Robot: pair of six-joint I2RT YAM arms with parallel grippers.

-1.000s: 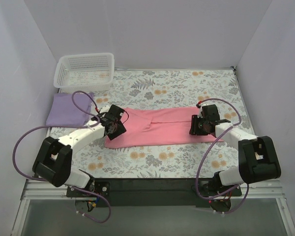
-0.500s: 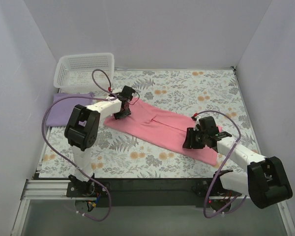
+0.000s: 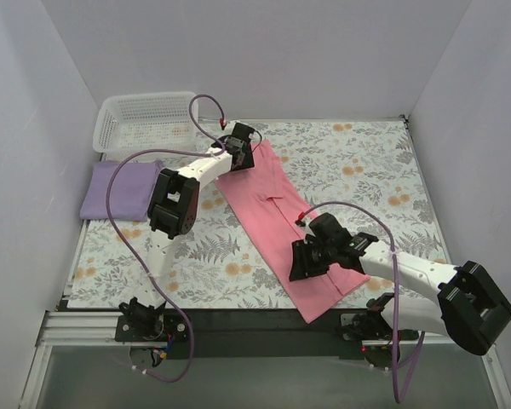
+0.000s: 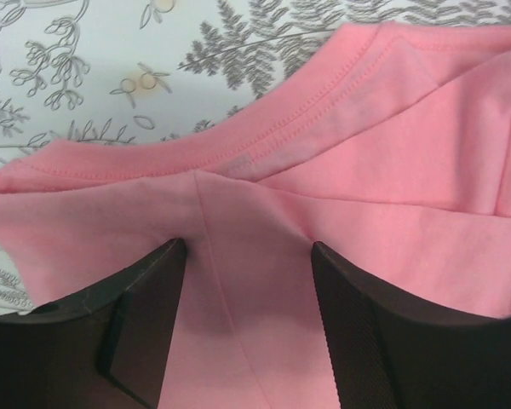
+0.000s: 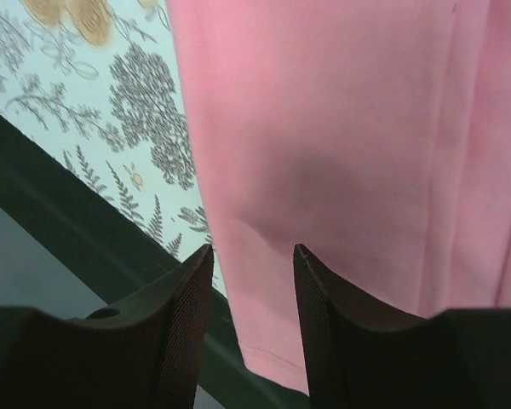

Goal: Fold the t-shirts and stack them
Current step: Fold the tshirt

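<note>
Left end effector sits with fingers apart, over the collar end of the salmon-pink short-sleeved cloth t-shirt. Shirt is folded into a long strip, diagonal on the floral-print tablecloth. Right end effector has fingers apart over the near hem at the tabletop's front edge. Lavender-purple cloth t-shirt lies folded at left, just beside the white plastic lattice basket.

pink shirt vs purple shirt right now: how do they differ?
Shape: the pink shirt is a long narrow strip; the purple shirt is a compact rectangle.
Place: pink runs diagonally across the middle to the near edge; purple sits at the left, by the basket.
Handling: pink has the left gripper and right gripper at its ends; purple has none near.
Both are plain, folded and lying flat.
</note>
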